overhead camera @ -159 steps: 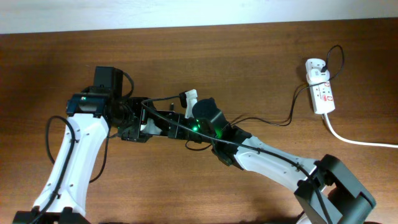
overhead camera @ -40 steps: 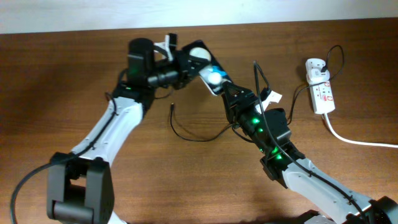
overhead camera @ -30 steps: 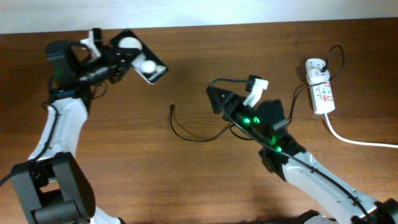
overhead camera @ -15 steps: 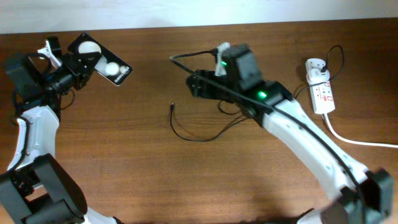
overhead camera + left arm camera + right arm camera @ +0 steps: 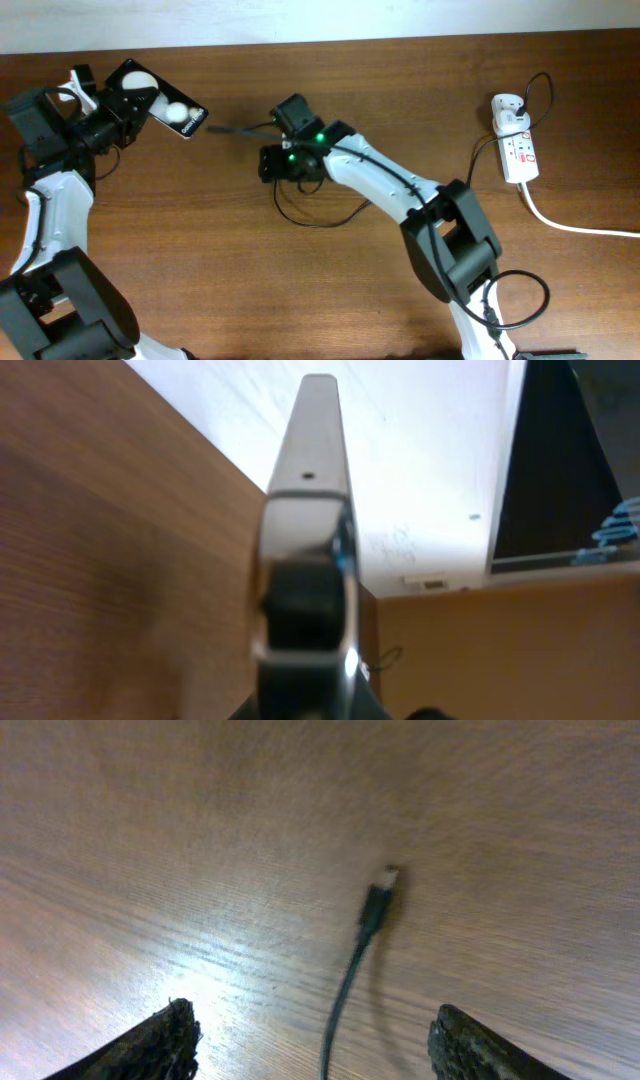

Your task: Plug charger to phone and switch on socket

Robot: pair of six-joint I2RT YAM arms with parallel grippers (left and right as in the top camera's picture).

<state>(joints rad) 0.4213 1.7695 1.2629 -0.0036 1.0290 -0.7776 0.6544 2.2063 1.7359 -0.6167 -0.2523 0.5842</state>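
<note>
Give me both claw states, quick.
Left claw: closed, holding the phone.
Right claw: open, holding nothing, over the charger plug tip.

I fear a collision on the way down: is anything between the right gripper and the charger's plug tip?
Nothing visible. The charger plug tip lies alone on the bare table, just ahead of the open right gripper.

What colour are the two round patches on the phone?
White patches on a black phone; clearest in the overhead view.
</note>
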